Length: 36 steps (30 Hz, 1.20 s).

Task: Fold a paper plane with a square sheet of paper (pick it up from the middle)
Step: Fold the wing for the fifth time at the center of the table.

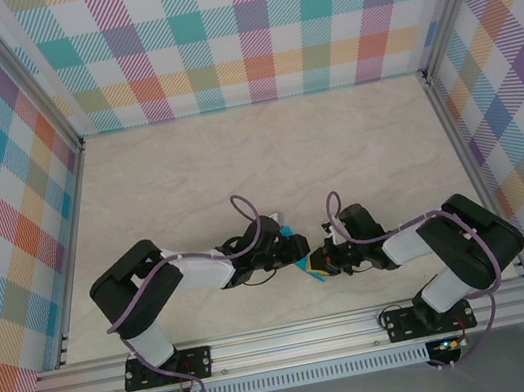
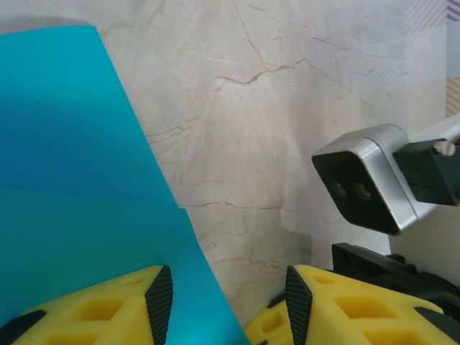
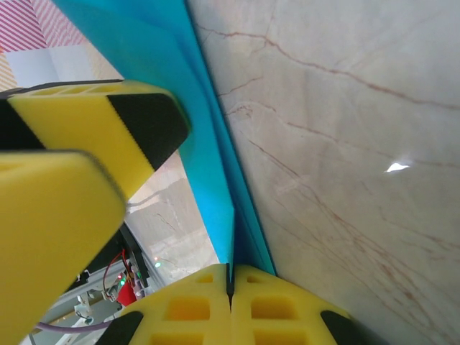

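The teal-blue paper plane (image 3: 208, 144) is folded along a sharp crease and held edge-up above the table. My right gripper (image 3: 231, 277) is shut on its lower edge, with the layers pinched between the yellow fingers. My left gripper (image 2: 224, 287) is open; the paper plane (image 2: 72, 187) lies behind its left finger and its slanted edge runs through the gap. Seen from above, both grippers meet near the table's front middle, the left gripper (image 1: 297, 251) beside the right gripper (image 1: 323, 266), with a bit of the paper plane (image 1: 285, 229) showing between them.
The marble-patterned table (image 1: 265, 155) stretches behind the grippers, ringed by plaid walls (image 1: 242, 27). The right arm's wrist camera (image 2: 363, 188) sits close to my left gripper. One left finger (image 3: 93, 129) hangs beside the paper in the right wrist view.
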### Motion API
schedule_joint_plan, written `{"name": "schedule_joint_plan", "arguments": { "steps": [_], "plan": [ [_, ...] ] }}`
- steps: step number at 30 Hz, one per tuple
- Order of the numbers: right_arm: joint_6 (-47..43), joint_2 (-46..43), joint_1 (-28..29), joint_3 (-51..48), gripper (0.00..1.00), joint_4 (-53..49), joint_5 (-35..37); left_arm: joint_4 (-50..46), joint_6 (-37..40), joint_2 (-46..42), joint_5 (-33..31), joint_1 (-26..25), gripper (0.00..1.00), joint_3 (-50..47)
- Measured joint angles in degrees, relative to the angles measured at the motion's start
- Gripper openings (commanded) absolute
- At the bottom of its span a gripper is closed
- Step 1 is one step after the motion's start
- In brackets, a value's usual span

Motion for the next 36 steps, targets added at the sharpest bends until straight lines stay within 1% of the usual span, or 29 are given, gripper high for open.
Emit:
{"name": "schedule_joint_plan", "arguments": {
  "steps": [6,12,17,20,25,30,33,36],
  "plan": [
    [-1.2,-2.8,0.7,0.4,0.12,-3.7,2.9,-1.7,0.0,1.3,0.0,0.0,0.44,1.9],
    [-3.8,-9.5,1.1,0.9,0.18,-14.2,7.4,-1.7,-0.1,1.4,0.0,0.0,0.43,1.9],
    [-6.3,-11.8,1.1,2.4,0.16,-21.9,9.2,-1.7,0.0,1.4,0.0,0.0,0.43,2.0],
    [-7.5,-11.3,1.1,2.7,0.13,-22.8,9.0,-1.9,0.0,1.4,0.0,0.0,0.43,2.1],
    [-9.2,-10.9,0.9,3.1,0.13,-23.9,8.6,-2.0,0.0,1.4,0.0,0.0,0.43,2.1],
    [-11.5,-11.6,0.9,3.8,0.12,-27.2,9.1,-2.2,0.0,1.5,0.0,0.0,0.43,2.2],
    [-12.1,-15.8,0.9,3.8,0.12,-31.6,10.9,-2.5,0.0,1.5,0.1,0.0,0.43,2.5],
    [-12.0,-22.6,0.9,3.9,0.13,-34.4,12.5,-2.7,0.0,1.5,0.2,0.0,0.43,2.6]
  ]
}}
